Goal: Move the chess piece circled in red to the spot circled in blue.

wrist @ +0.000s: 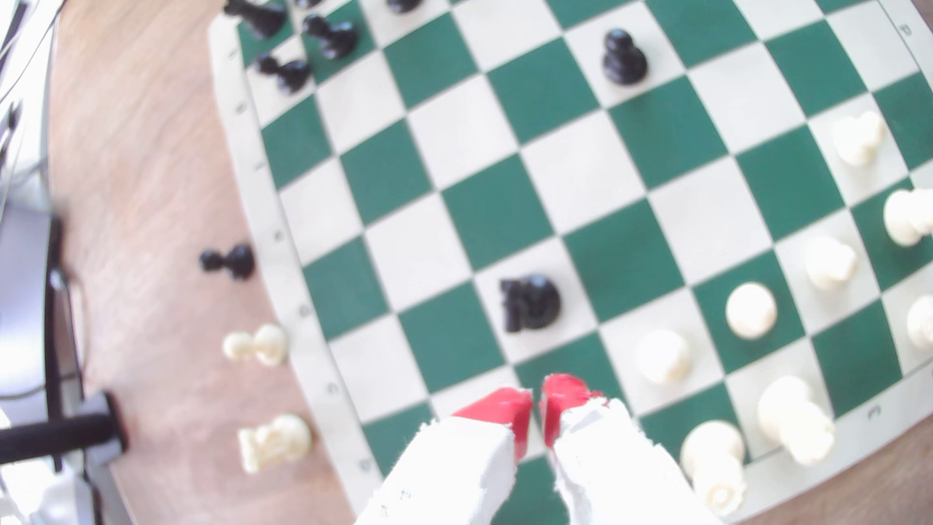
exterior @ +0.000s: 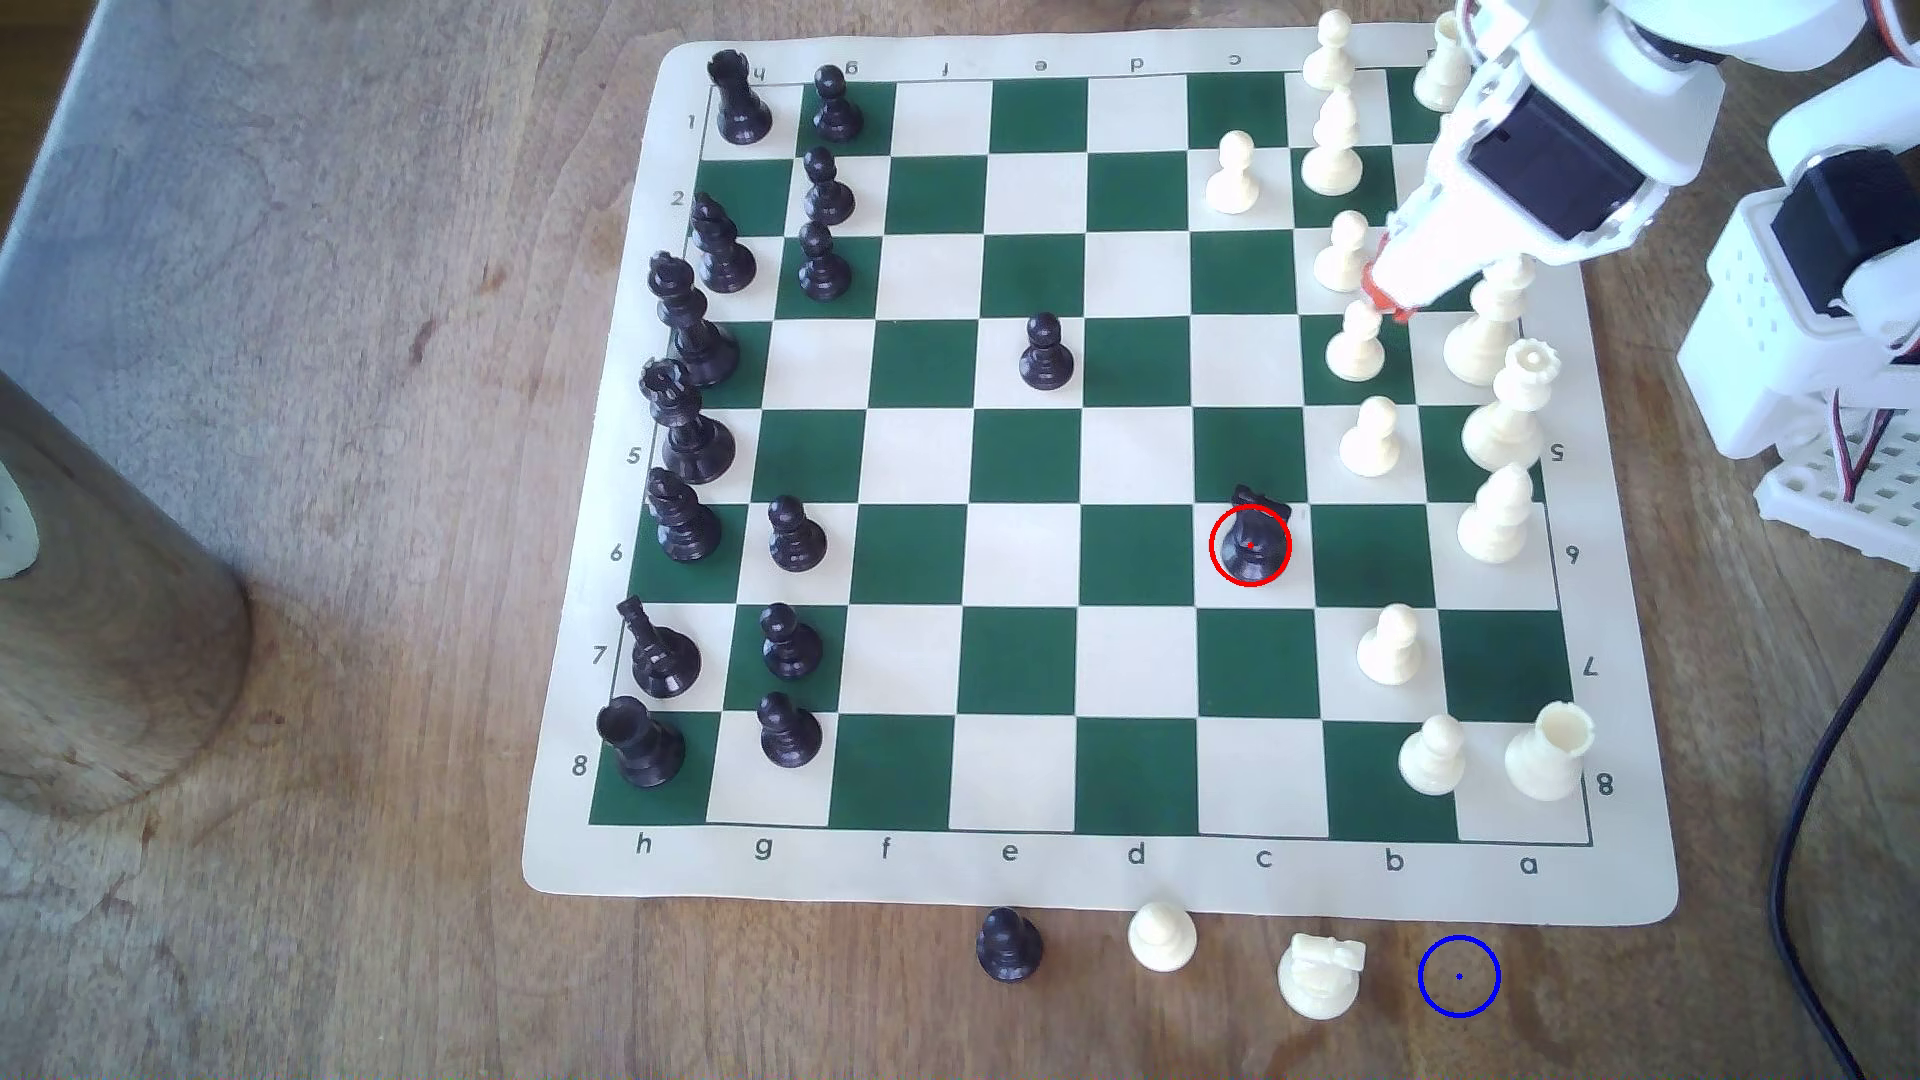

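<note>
Knight (exterior: pixel 1252 540) stands upright on a white square of the board (exterior: pixel 1101 883), red-ringed; red-tipped fingers (wrist: pixel 537 414) hang nearly closed, empty, above the white pawns, well apart; blue-ringed spot (exterior: pixel 1459 976) lies on bare tabletop (exterior: pixel 312 519) beside a white knight (exterior: pixel 1320 974).

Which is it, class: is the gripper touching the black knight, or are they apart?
Apart. In the wrist view, a stretch of board separates the shut gripper from the black knight; the exterior view shows the gripper several squares away.
</note>
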Tool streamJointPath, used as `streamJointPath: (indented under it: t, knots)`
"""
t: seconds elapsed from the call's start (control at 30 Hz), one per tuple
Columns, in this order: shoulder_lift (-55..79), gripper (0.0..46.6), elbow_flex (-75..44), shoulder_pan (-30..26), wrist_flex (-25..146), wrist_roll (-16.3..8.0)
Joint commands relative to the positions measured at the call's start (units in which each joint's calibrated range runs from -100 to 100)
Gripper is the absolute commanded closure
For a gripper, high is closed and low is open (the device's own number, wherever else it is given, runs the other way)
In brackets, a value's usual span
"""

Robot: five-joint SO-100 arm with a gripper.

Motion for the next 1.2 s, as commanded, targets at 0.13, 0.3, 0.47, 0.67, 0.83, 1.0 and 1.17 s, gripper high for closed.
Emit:
streamJointPath:
  t: [0.13,0.3,0.47,0.67,0.83,1.0,1.17]
  knots:
    - [5.5,33.2,-4.8,-3.2,-1.3,-1.8]
    - [8.0,31.4,-2.3,-4.0,-3.7,-2.0]
    - [12.3,28.7,-0.6,-3.2,-6.3,-1.3]
    - [18.8,28.4,-0.1,-3.0,-8.3,-1.7]
    - [23.0,27.8,-0.7,-2.9,-9.2,-2.2]
    - [25.9,28.4,-0.4,-3.9,-11.7,-2.7]
    - [29.2,29.1,-0.3,-5.1,-15.0,-3.0]
